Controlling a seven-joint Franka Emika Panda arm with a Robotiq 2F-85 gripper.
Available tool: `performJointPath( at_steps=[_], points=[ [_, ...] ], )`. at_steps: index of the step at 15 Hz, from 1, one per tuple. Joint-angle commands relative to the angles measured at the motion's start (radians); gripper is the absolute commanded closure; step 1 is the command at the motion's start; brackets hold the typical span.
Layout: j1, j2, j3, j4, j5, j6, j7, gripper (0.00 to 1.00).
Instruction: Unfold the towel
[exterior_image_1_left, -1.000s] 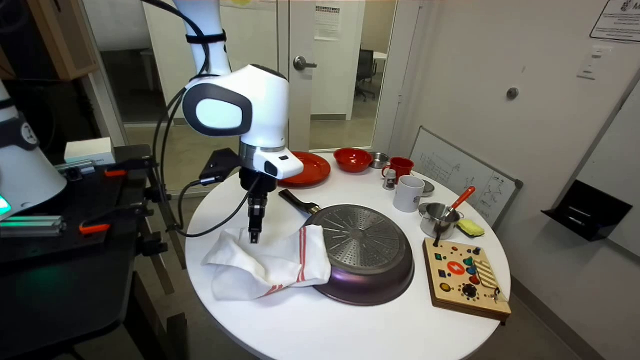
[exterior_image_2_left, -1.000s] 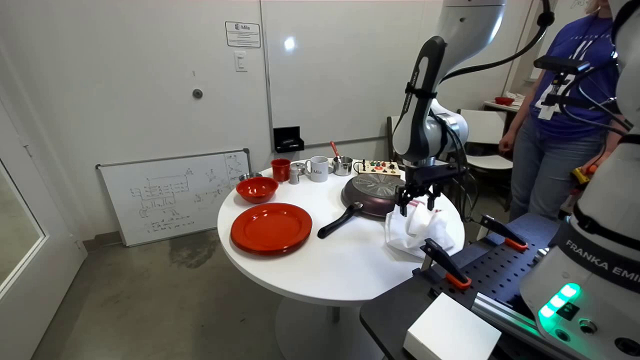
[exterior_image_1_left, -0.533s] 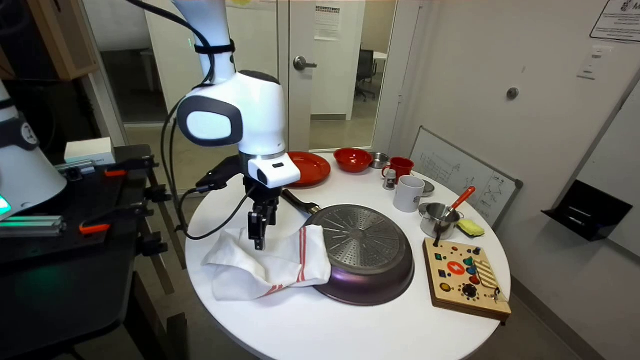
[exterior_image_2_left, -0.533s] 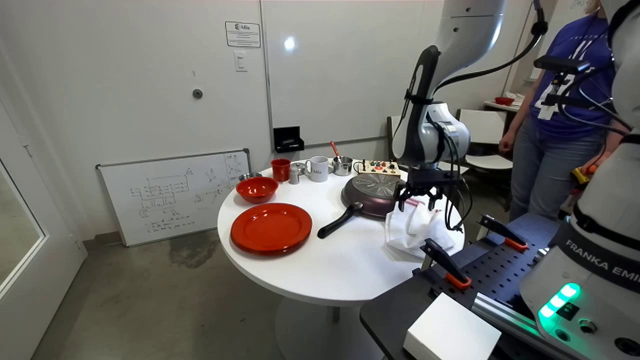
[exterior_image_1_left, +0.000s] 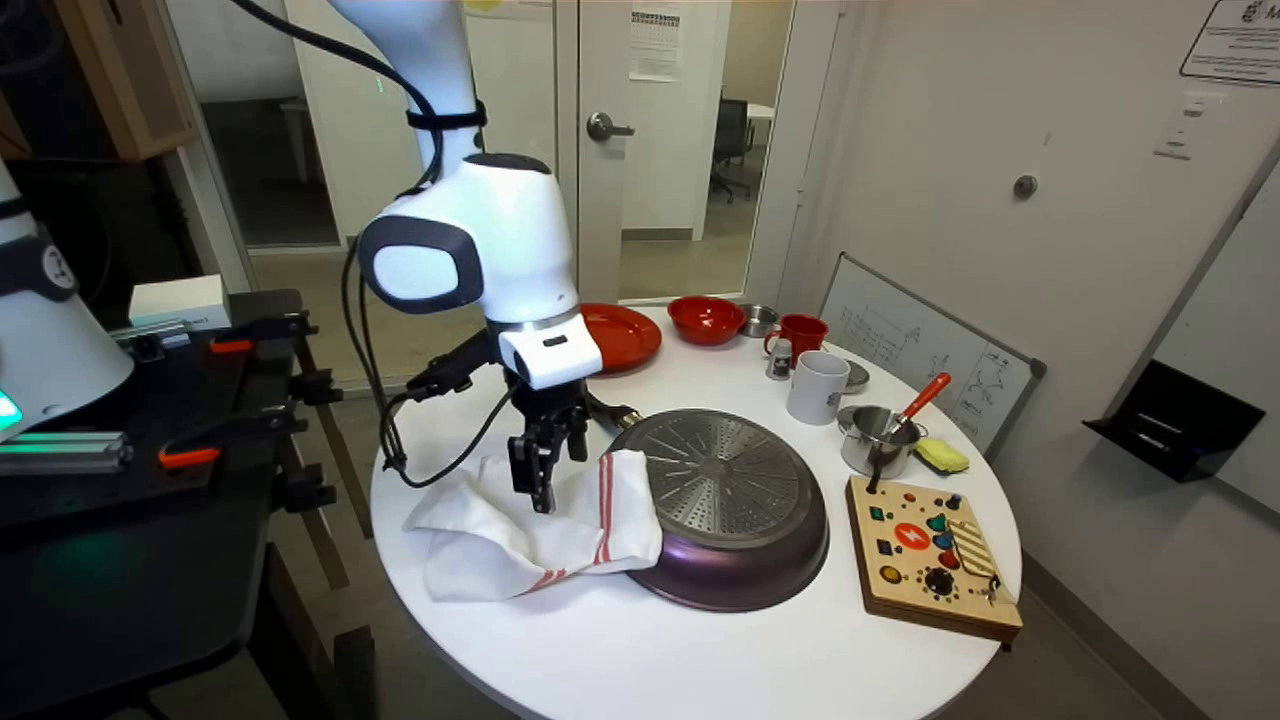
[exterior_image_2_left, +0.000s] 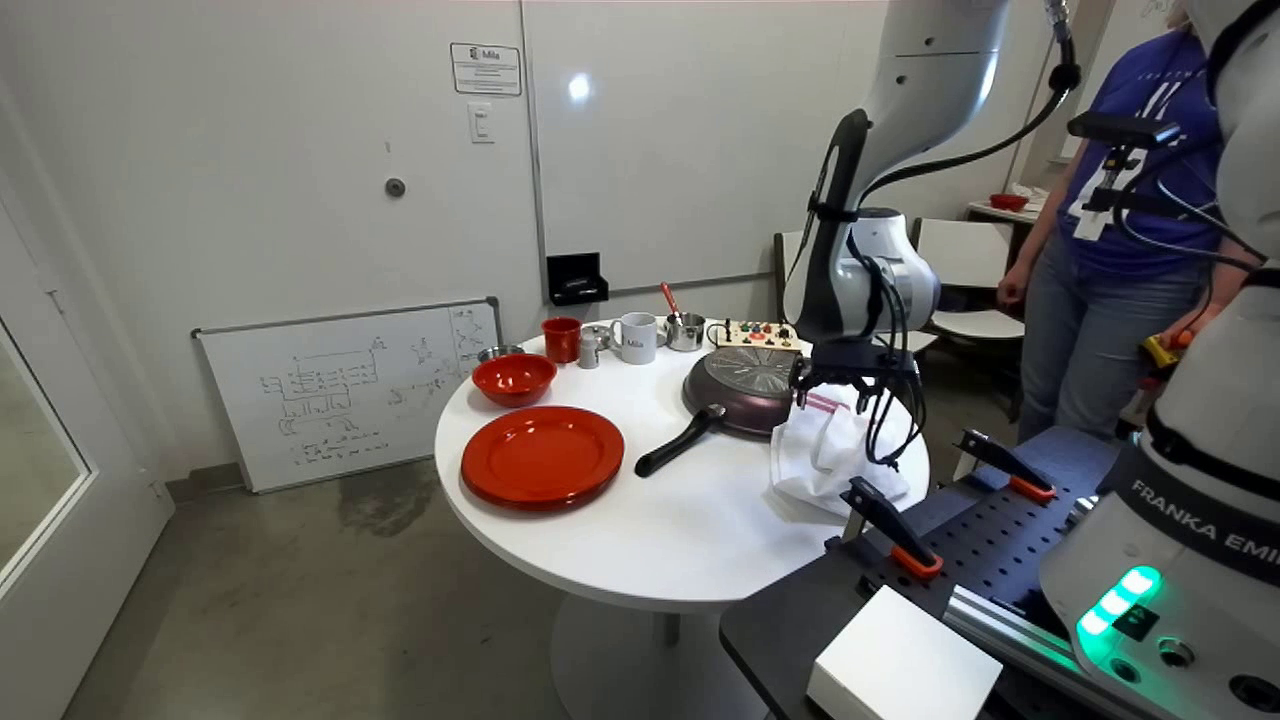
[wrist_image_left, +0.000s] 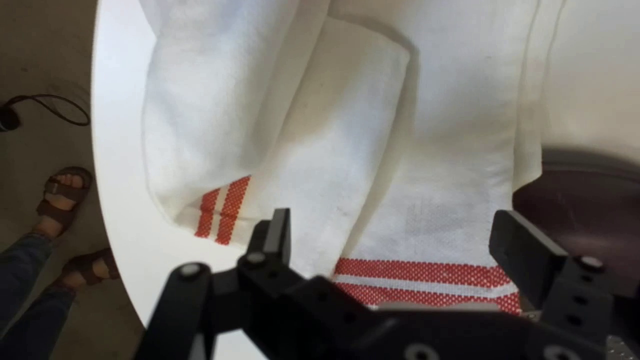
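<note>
The white towel with red stripes lies crumpled and folded over itself on the round white table, in both exterior views. One striped end rests against the upturned pan. In the wrist view the towel fills the middle, with one striped band between the fingers and another striped corner at left. My gripper is open and empty above the towel, near its striped end by the pan. It also shows in the wrist view, fingers wide apart. In an exterior view its fingers are partly hidden by cables.
The upturned dark pan sits beside the towel, its handle pointing away. Red plates, a red bowl, mugs, a pot and a wooden button box stand around. The table edge runs close to the towel.
My gripper has turned, so both fingers now show apart in an exterior view, and it has shifted slightly toward the striped end and pan. The towel has not moved.
</note>
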Motion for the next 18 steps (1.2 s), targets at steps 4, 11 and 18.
performJointPath(
  at_steps=[4, 11, 18],
  points=[
    [-0.032, 0.08, 0.026, 0.08, 0.052, 0.069, 0.044, 0.0],
    [-0.048, 0.113, 0.033, 0.13, 0.08, 0.094, 0.071, 0.0],
    [-0.103, 0.104, 0.069, 0.123, 0.079, 0.1, 0.074, 0.0]
  ],
)
